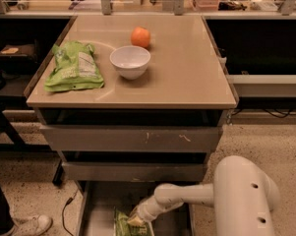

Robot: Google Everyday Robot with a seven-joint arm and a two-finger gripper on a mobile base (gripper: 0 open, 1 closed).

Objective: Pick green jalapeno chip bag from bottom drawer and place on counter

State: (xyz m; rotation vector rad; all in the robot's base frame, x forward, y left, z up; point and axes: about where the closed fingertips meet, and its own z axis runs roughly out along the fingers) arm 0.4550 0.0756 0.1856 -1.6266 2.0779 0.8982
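Note:
The bottom drawer is pulled open at the foot of the grey cabinet. The green jalapeno chip bag is being lifted off its floor, partly cut off by the bottom edge of the view. My white arm reaches down from the lower right, and my gripper holds the bag's upper right part. The beige counter is the cabinet's top, above the two shut drawers.
On the counter lie a lime-green bag at the left, a white bowl in the middle and an orange behind it. A person's shoe is at the lower left. A cable runs by the drawer's left side.

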